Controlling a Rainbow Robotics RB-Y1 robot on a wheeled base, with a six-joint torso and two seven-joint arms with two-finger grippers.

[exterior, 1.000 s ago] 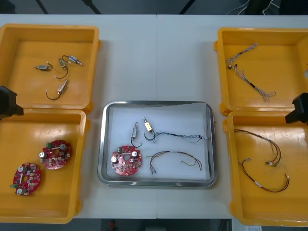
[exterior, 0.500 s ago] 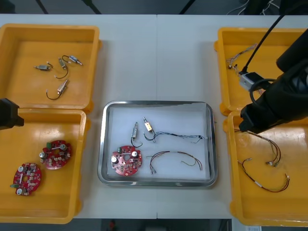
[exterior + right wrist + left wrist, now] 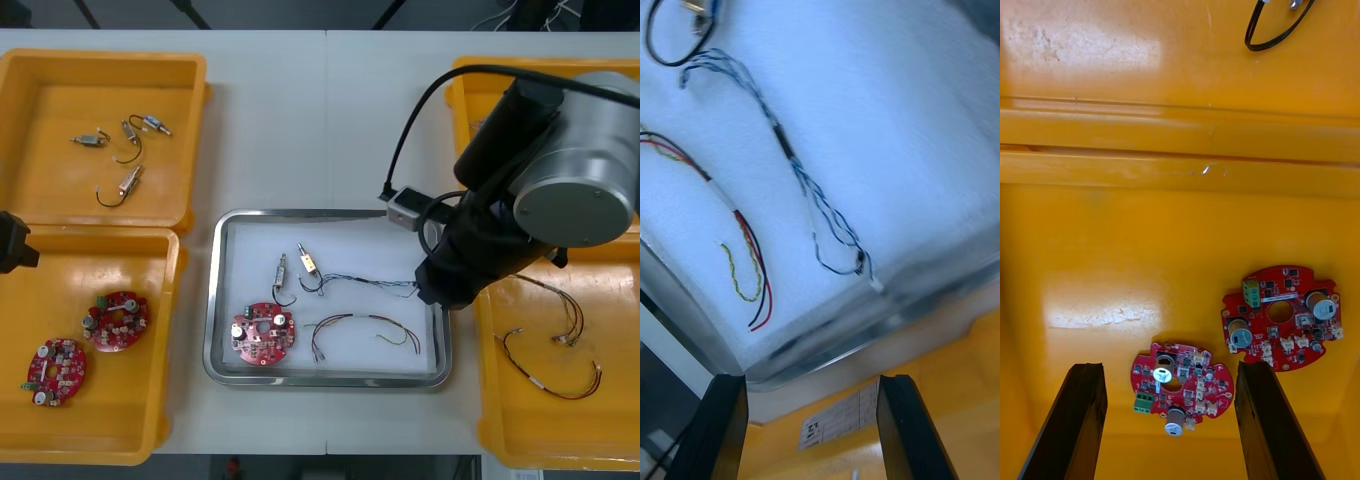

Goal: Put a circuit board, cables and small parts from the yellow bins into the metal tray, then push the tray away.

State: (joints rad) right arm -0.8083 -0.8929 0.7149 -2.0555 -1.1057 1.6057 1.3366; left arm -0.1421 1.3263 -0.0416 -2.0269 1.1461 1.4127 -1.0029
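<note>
Near left yellow bin (image 3: 90,452): two round red circuit boards (image 3: 116,320) lie inside; the left jaws hang over them, spread apart and empty.
Near right yellow bin (image 3: 560,458): loose cables (image 3: 562,342).
Metal tray (image 3: 320,381): mid-worktop (image 3: 330,120), white inside; holds one circuit board (image 3: 263,333), a red and yellow cable (image 3: 350,318), a blue and white cable (image 3: 375,283) and two small metal parts (image 3: 283,270).
Right arm (image 3: 540,190): reaches over the tray's right rim; the right jaws stand apart, gripping nothing, near the blue and white cable's end.
Far left yellow bin (image 3: 100,58): four wired metal parts (image 3: 128,182).
</note>
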